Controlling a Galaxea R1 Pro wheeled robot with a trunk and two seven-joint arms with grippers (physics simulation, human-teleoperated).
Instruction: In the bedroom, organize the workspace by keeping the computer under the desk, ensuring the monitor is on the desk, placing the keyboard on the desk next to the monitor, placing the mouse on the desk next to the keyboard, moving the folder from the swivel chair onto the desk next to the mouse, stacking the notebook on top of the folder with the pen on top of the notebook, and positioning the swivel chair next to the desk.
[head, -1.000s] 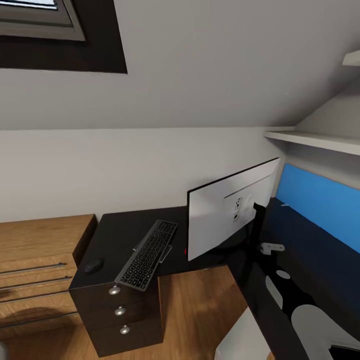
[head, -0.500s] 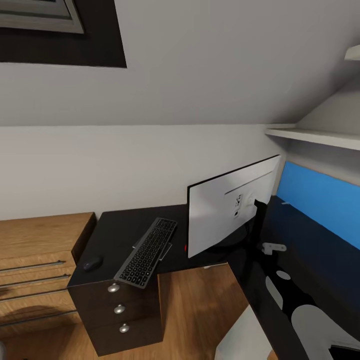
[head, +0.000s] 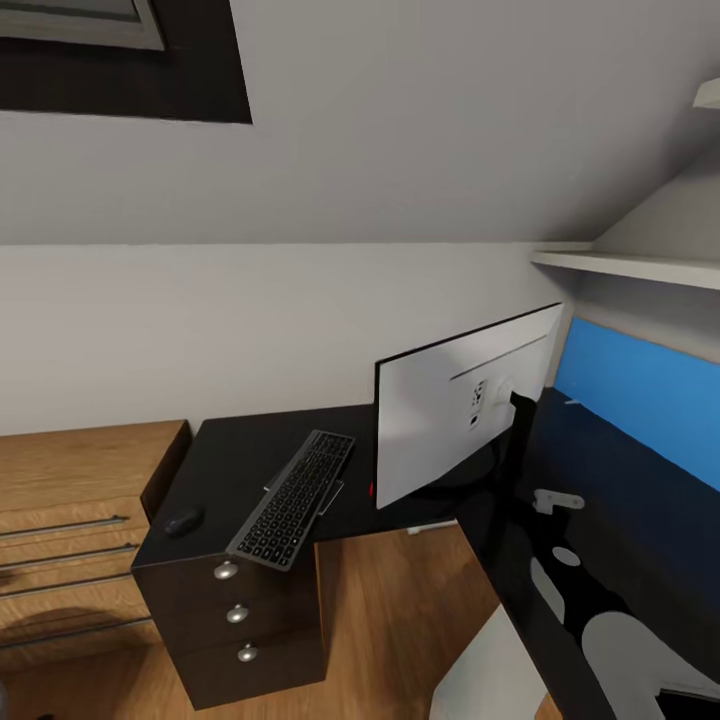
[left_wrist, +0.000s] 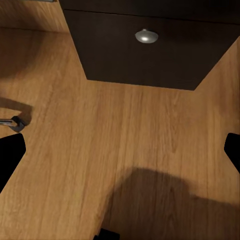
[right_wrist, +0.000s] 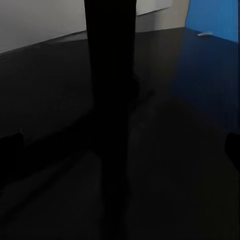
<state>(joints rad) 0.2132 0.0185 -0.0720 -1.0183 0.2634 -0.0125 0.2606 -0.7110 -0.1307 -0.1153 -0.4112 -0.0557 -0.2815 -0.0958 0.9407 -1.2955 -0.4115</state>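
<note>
Already on the surface (head: 250, 450): monitor (head: 450, 410), keyboard (head: 295, 498) overhanging its front edge, mouse (head: 184, 521) beyond. Left gripper (left_wrist: 120, 150) hangs spread above floor; right gripper (right_wrist: 120, 145) spread, empty, beside the monitor stand. Next likely step: fetching the folder.

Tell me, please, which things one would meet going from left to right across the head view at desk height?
Light-wood dresser → mouse → keyboard → monitor → blue panel behind the desk's far wing.
</note>
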